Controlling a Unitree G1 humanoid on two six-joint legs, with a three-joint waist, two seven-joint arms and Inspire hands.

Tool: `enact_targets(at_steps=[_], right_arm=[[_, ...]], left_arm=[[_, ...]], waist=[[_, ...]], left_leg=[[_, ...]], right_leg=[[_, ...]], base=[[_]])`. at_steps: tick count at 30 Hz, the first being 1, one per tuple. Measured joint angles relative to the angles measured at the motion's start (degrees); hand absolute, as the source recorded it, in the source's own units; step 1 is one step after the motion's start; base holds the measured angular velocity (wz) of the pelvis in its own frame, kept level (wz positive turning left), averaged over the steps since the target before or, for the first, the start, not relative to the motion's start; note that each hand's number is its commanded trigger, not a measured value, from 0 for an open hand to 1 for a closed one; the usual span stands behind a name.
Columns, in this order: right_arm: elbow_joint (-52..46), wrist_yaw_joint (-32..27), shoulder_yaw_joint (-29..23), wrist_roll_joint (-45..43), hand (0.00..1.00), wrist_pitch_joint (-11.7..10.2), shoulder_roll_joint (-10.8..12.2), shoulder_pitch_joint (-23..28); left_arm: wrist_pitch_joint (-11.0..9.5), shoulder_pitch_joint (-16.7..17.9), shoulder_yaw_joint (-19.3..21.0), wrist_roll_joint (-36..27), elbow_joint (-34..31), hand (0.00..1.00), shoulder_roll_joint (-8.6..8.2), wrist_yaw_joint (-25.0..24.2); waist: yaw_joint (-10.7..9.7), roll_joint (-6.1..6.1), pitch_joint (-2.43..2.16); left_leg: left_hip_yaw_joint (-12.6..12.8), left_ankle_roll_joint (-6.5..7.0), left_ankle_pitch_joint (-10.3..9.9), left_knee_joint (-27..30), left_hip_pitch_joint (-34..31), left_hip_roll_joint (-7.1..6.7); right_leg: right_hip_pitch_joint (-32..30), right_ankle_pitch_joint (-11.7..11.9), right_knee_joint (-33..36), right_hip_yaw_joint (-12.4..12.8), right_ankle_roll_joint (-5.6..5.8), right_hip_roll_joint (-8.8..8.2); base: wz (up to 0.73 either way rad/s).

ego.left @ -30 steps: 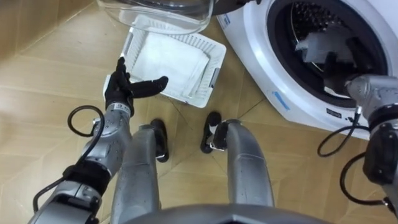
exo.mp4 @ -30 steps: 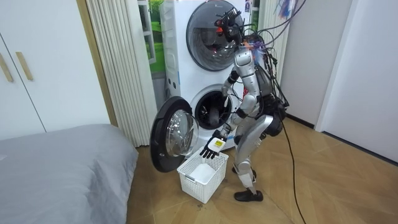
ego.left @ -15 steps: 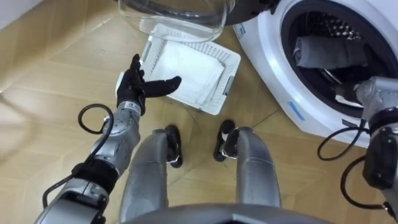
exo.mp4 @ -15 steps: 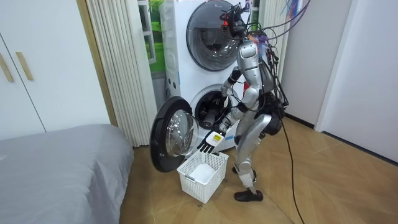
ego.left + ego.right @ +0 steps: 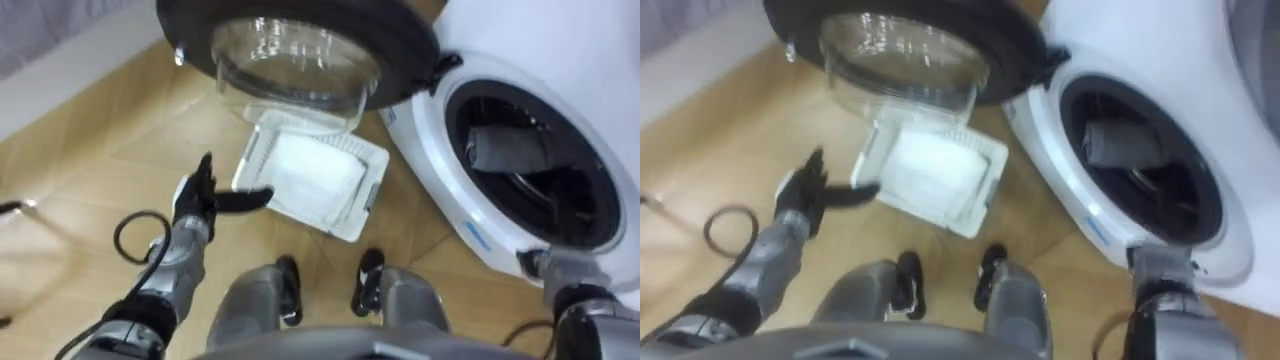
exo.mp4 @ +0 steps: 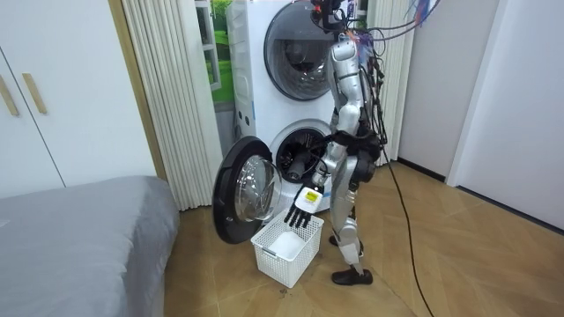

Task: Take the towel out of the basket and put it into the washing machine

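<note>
Basket (image 5: 372, 190) of white plastic sits on the wood floor (image 5: 90, 170) under the open door (image 5: 295, 40), with a white towel (image 5: 308, 178) lying flat inside it. A grey cloth (image 5: 510, 150) lies in the drum (image 5: 560, 195) of the washing machine (image 5: 600, 60). The left robot hand (image 5: 192, 198) hovers spread beside the basket's rim, holding nothing. The room view adds a bed (image 6: 79, 229), a curtain (image 6: 167, 88), a second machine (image 6: 300, 44) stacked above, and a dark shape at the drum mouth, perhaps the right robot hand (image 6: 319, 165); its state cannot be told.
</note>
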Motion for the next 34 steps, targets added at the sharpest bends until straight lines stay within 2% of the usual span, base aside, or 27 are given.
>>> enact_targets(at_steps=[1,3,4,6,9,12,14,16,20,23,25,26,29,34], right_arm=[[-0.02,0.75,0.76,-2.48,0.00,0.02,0.13,1.41],[0.94,4.28,4.41,-15.38,0.00,0.13,0.19,6.23],[1.59,5.14,5.45,-18.38,0.00,0.18,0.22,6.60],[2.49,7.48,8.99,-28.58,0.00,1.63,0.97,8.47],[2.38,10.37,11.00,-42.78,0.00,2.83,2.41,9.15],[2.21,11.94,13.83,-50.19,0.00,3.59,3.05,9.19],[2.10,12.89,14.24,-52.73,0.00,4.49,3.19,9.13],[2.10,13.73,14.23,-54.01,0.00,4.80,3.29,9.22],[2.17,15.18,13.92,-54.98,0.00,6.75,3.45,9.33],[2.24,16.29,13.46,-55.05,0.00,7.01,3.51,9.89],[2.21,16.89,13.45,-55.08,0.00,7.18,3.59,10.15],[2.23,17.48,13.38,-55.13,0.00,7.59,3.74,10.10],[2.45,18.76,13.39,-55.13,0.00,8.64,3.81,9.60],[3.06,20.07,13.26,-55.44,0.00,9.56,3.85,9.08]], left_arm=[[-0.02,1.21,0.97,0.71,0.02,0.00,0.21,0.01],[-0.04,5.18,3.82,2.53,0.34,0.00,0.39,-0.03],[-0.04,5.82,4.17,2.66,0.85,0.00,0.42,-0.08],[0.01,6.69,4.64,2.75,4.36,0.00,0.29,-0.22],[0.20,7.13,4.89,2.84,6.60,0.00,-0.20,-1.17],[0.39,8.00,5.48,3.69,6.87,0.00,-0.50,-1.23],[0.69,8.57,6.98,3.98,7.38,0.00,-0.84,-1.23],[1.50,9.65,7.91,3.94,7.34,0.00,-0.90,-1.22],[3.59,11.66,9.68,4.13,7.30,0.00,-1.15,-1.52],[4.52,12.15,11.97,5.54,7.48,0.00,-2.02,-2.24],[5.19,12.37,12.06,7.41,7.62,0.00,-2.15,-2.32],[5.76,12.45,12.38,8.80,7.61,0.00,-2.20,-2.27],[7.07,11.87,12.73,10.33,7.87,0.00,-2.32,-1.92],[8.39,9.82,12.72,11.92,7.86,0.00,-2.72,-2.02]], waist=[[0.06,0.05,-0.08],[0.15,0.25,-0.36],[0.15,0.33,-0.44],[0.15,0.33,-0.45],[-0.19,0.37,-0.53],[1.04,0.29,-0.56],[1.31,0.33,-0.58],[1.29,0.42,-0.59],[1.20,0.59,-0.48],[1.27,0.66,-0.44],[1.25,0.81,-0.21],[1.23,0.68,-0.30],[1.24,0.46,-0.20],[0.77,0.46,-0.21]], left_leg=[[-0.09,-0.19,0.13,-0.91,1.06,-0.03],[-0.42,-0.85,0.77,-4.34,5.35,-0.19],[-0.54,-0.99,0.85,-5.10,6.33,-0.14],[-0.85,-1.54,1.40,-7.70,10.10,-0.22],[-2.06,-1.69,1.48,-8.27,12.82,-0.28],[-2.05,-2.06,1.70,-9.98,16.60,-0.19],[-2.04,-2.06,1.70,-10.52,18.33,-0.21],[-2.04,-2.06,1.69,-10.63,19.44,-0.18],[-2.00,-2.07,1.69,-11.45,21.24,-0.21],[-1.81,-2.08,1.70,-12.43,22.39,-0.20],[-1.53,-2.08,1.70,-12.58,23.34,-0.19],[-1.43,-2.08,1.70,-12.62,23.46,-0.18],[-1.41,-2.09,1.69,-12.88,24.00,-0.22],[-1.61,-2.15,1.65,-13.05,24.63,-0.14]], right_leg=[[1.00,0.11,-0.80,-0.03,0.03,0.18],[4.77,0.35,-3.78,0.24,0.06,0.88],[5.82,0.47,-4.59,0.17,0.06,1.11],[9.68,0.51,-6.90,-0.12,0.03,1.71],[13.51,0.52,-8.81,-1.39,0.01,2.22],[16.86,0.51,-10.00,-1.49,0.02,2.58],[18.73,0.51,-10.88,-1.56,0.02,2.73],[19.86,0.51,-10.96,-1.62,0.02,2.78],[21.68,0.51,-11.72,-1.58,0.03,2.91],[22.67,0.49,-11.86,-1.41,0.05,3.01],[23.34,0.48,-11.88,-1.18,0.07,3.00],[23.40,0.47,-11.85,-0.96,0.08,3.01],[23.60,0.47,-11.88,0.12,0.08,3.12],[24.24,0.52,-11.52,0.00,0.09,3.19]], base=[[-0.08],[-0.12],[0.00],[0.07],[0.12],[0.00],[0.02],[0.05],[0.00],[0.00],[-0.03],[-0.10],[-0.07],[0.03]])
